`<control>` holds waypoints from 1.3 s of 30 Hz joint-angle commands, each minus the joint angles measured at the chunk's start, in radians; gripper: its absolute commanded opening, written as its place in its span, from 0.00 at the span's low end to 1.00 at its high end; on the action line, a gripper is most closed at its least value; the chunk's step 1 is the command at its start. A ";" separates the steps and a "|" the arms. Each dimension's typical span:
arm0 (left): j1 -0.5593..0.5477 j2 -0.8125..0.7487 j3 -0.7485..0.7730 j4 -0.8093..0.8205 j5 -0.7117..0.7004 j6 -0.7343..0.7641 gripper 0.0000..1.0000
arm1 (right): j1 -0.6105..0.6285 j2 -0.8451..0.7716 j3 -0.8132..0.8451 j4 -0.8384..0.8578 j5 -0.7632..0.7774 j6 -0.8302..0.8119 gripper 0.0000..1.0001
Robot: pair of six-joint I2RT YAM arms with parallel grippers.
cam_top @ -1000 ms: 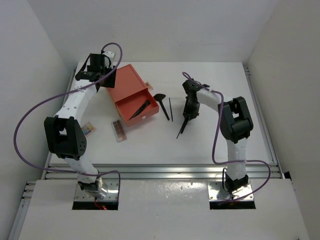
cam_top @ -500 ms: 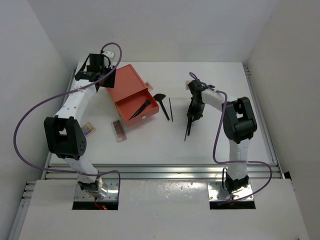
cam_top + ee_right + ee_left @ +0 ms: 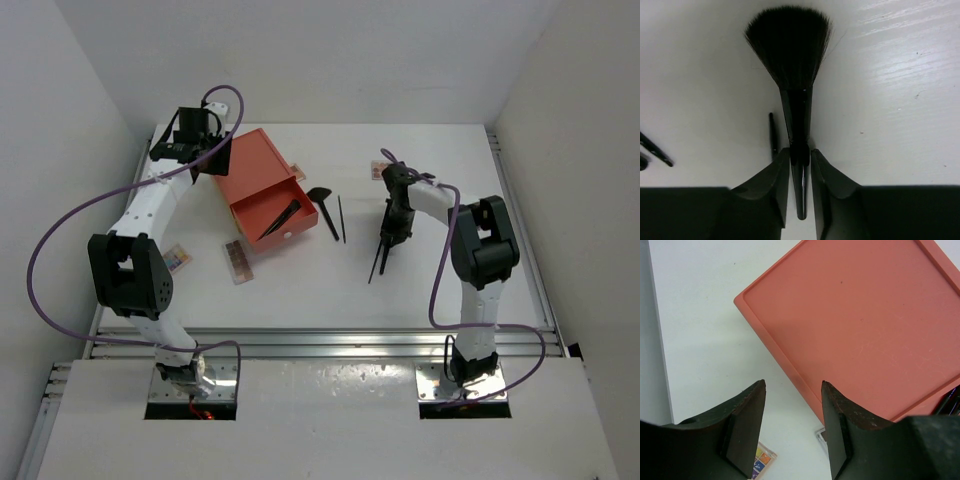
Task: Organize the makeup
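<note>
Top external view first: the right hand sits low over the open middle of the tabletop, and a black brush slants out of it toward the near edge. Just to its left lie a fan-headed brush and a slim stick, side by side but apart, between that hand and the orange drawer box. Its drawer stands pulled out with dark sticks inside. A pink-brown palette lies just in front of the box and a multicoloured palette further left. A half-hidden palette peeks from behind the box, and a fourth palette lies just beyond the right hand. The right wrist camera shows what the overhead cannot: the fingers pinch the brush handle from both sides, flared bristles pointing away. A short dark line runs alongside it, stick or shadow, I can't tell. On the left wrist camera, the left hand hangs over the box's corner. Its fingers are parted with nothing between them, and a corner of the multicoloured palette shows below.
</note>
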 commanded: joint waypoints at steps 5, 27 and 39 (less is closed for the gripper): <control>0.011 -0.028 0.009 0.012 0.017 0.001 0.54 | -0.009 -0.054 -0.040 -0.004 -0.020 -0.145 0.28; 0.011 -0.037 0.019 0.012 0.017 0.001 0.54 | -0.034 -0.283 -0.023 0.052 0.087 0.089 0.00; 0.020 -0.069 -0.018 0.012 0.026 -0.008 0.54 | 0.383 -0.278 0.074 0.621 0.251 0.466 0.00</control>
